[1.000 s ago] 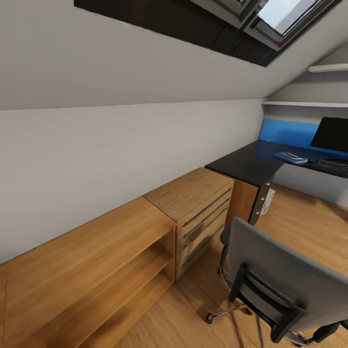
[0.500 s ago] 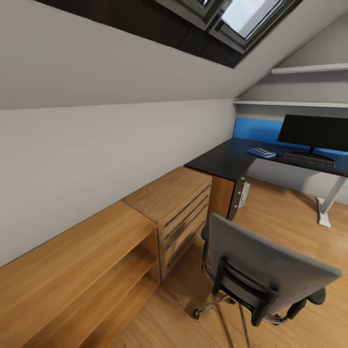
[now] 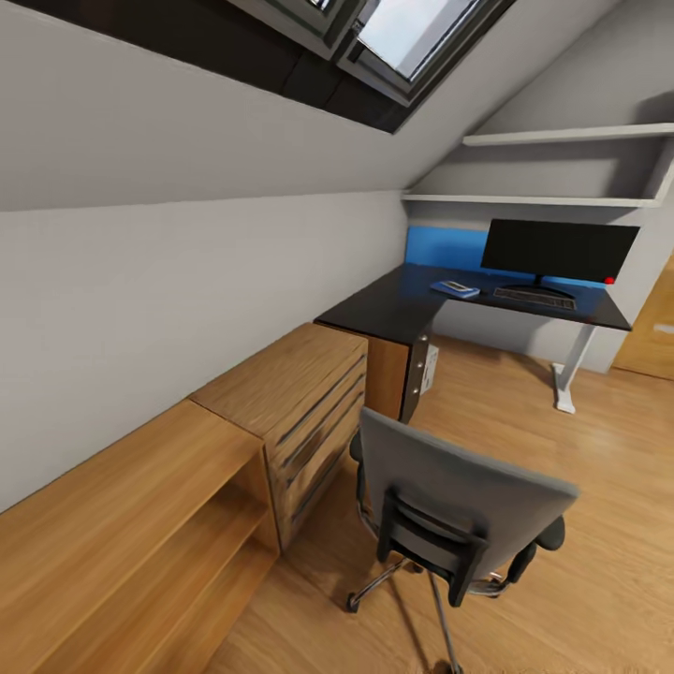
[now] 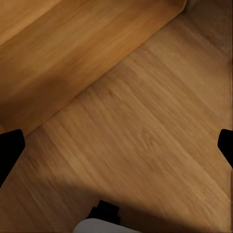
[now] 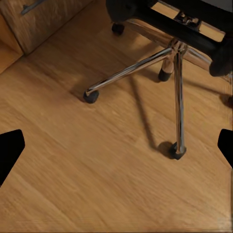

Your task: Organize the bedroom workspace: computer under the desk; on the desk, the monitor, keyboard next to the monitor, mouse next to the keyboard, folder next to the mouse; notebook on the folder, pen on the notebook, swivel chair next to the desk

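Both claws hang spread wide and empty over the wood floor (image 4: 145, 131): the left claw (image 4: 116, 145) beside the light wood cabinet (image 3: 281, 402), the right claw (image 5: 116, 145) just short of the swivel chair (image 3: 459, 505). Judged step: moving the chair beside the desk (image 3: 412, 304), where the folder (image 3: 455, 289) already lies. Open floor lies ahead.

— Head view, centre right?
— Desk (image 3: 393, 309), running from mid-frame to the right. On it: monitor (image 3: 559, 250) at the back, keyboard (image 3: 534, 298) just before it, folder (image 3: 455, 289) left of the keyboard, notebook (image 3: 455, 285) on the folder.
— Below the desk?
— Computer (image 3: 429, 368), under its near corner.
— Lower frame?
— Swivel chair (image 3: 456, 505), lower centre, apart from the desk. Wood cabinet (image 3: 281, 393) to its left, along the wall; open shelf unit (image 3: 122, 524) at lower left.
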{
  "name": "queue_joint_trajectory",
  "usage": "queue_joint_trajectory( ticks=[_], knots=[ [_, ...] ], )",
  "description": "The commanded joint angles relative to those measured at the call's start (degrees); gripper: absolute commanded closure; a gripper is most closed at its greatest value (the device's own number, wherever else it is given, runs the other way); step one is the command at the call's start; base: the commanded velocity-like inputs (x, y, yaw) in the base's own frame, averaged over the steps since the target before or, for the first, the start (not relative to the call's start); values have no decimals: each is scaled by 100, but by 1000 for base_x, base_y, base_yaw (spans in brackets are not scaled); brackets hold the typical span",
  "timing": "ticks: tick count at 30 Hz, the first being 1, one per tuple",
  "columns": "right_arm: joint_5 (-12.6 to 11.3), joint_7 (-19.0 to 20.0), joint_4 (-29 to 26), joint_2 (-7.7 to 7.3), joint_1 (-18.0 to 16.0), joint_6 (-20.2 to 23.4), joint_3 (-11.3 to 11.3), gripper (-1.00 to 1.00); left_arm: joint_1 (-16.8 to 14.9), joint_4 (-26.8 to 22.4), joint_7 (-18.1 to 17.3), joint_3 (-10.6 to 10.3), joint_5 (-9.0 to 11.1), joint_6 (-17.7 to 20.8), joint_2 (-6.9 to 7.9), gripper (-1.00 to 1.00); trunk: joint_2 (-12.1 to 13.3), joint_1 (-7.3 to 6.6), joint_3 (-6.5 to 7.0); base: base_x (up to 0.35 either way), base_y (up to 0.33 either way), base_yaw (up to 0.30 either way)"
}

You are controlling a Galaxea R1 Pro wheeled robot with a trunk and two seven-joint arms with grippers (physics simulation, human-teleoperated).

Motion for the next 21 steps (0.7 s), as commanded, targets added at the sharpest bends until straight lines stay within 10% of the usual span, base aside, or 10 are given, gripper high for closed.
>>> queue_joint_trajectory(
  ticks=[1, 21],
  knots=[
    [-20, -33, 4, 4, -6, -8, 50, -100, -1, -5, 53, -49, 3, -10, 1, -100, -3, 0, -6, 0, 0, -300],
    [-17, -33, 4, 3, -5, -5, 47, -100, -1, -5, 37, -75, -23, -1, -11, -100, -3, 0, -6, 59, 0, -300]
  ],
)
